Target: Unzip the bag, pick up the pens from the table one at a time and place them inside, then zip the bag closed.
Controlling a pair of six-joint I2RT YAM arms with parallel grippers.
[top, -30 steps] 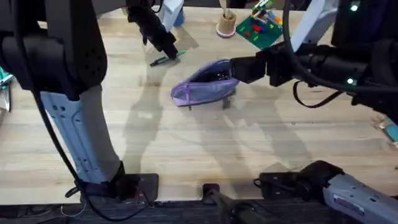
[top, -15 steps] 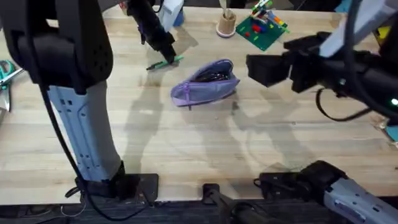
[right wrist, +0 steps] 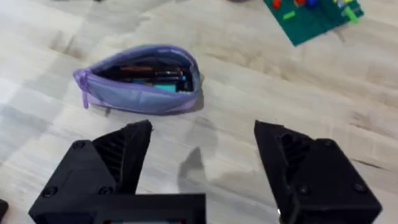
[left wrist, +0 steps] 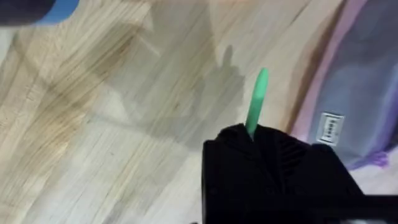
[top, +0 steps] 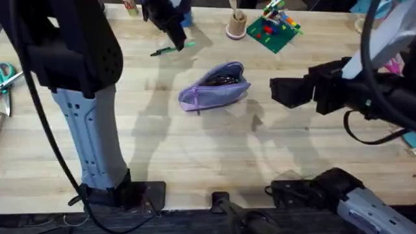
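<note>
Left gripper [top: 174, 40] at far side of table [top: 195, 149], closed on green pen [top: 170, 49]. Pen held off the wood, slightly tilted, dark tip pointing left, green end sticking out right of the fingers in overhead view. In left wrist view, green pen [left wrist: 255, 102] poked out past the black fingers [left wrist: 261, 162], bag [left wrist: 367, 93] just beside.

Right gripper [top: 286, 92] to the right of bag [top: 214, 90], well apart from it, nothing held. Jaws spread wide in right wrist view: black fingers [right wrist: 124, 149] far apart, bare table [right wrist: 217, 155] between them.

Bag near table centre, lying on its side, zipper open along the top edge. Through the opening in right wrist view, bag [right wrist: 140, 93] showed dark contents with a bit of teal and red; could not tell what items. Purple zipper pull hanging at the bag's left end.

Behind the bag: wooden cup [top: 236, 25] and green brick plate [top: 273, 31] with coloured bricks, both clear of the bag. Scissors [top: 8, 75] at left table edge.
</note>
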